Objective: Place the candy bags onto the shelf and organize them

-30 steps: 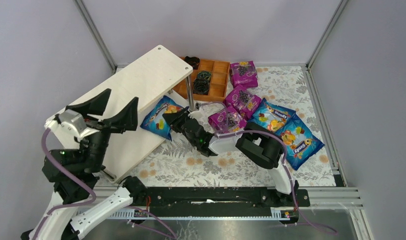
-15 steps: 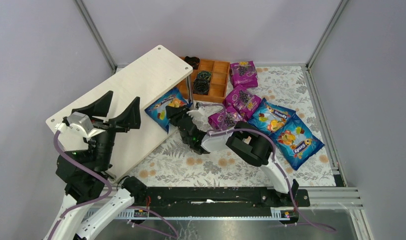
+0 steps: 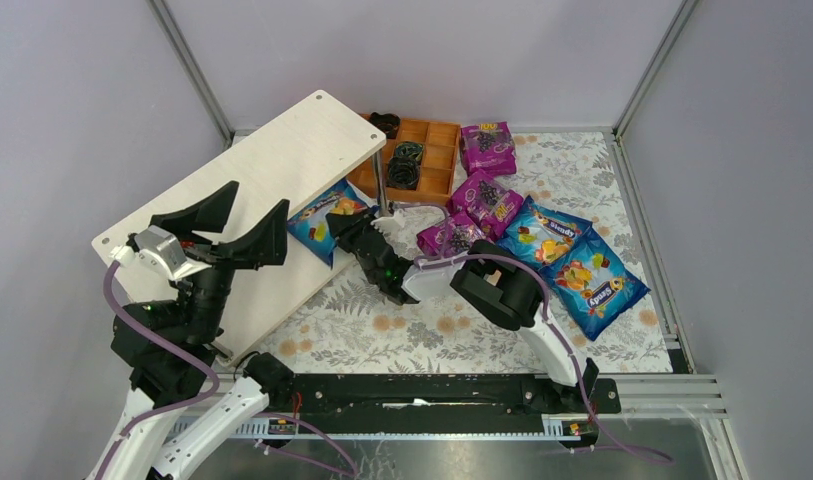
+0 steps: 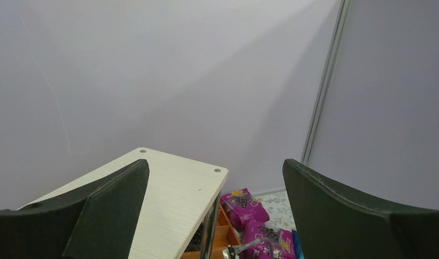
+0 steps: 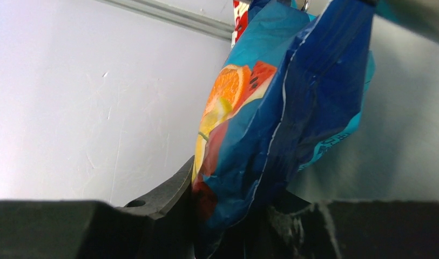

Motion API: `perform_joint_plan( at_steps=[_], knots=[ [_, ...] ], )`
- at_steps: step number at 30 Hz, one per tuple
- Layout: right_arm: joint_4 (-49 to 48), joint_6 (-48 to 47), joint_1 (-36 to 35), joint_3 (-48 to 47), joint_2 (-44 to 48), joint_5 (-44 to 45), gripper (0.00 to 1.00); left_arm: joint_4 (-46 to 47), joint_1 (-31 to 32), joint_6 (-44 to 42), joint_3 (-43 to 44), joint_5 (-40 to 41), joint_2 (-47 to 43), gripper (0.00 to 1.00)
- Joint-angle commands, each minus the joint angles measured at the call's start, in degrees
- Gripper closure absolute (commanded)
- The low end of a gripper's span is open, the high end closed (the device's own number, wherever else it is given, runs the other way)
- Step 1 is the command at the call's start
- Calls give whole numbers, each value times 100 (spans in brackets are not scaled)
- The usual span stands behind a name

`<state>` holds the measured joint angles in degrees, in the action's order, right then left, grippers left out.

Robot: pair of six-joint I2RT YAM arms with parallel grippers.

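Right wrist, right end effector clamping blue bag (top cropped), left end effector apart.

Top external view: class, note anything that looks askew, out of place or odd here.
The shelf sits turned at a slant rather than square. The loose candy bags lie strewn and partly overlapping on the floral cloth to its right. The right gripper pinches a blue bag, crumpled, at the shelf's edge.
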<state>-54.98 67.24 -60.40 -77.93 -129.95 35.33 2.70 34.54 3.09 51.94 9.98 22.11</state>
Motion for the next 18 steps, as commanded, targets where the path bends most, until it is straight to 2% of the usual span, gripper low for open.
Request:
perform_joint_plan(
  at_steps=[1,14,16,18],
  knots=[
    [-241,484,-23,-257,41,-539,100,231,-18,94,-31,-226,-22,2],
    [8,478,317,-65,-20,-459,97,214,-11,102,-24,-188,-22,2],
    [96,474,319,1,35,-491,91,216,-9,110,-26,-190,-44,2],
    [270,474,319,97,152,-490,81,218,-10,128,-26,-199,-49,2]
  ],
)
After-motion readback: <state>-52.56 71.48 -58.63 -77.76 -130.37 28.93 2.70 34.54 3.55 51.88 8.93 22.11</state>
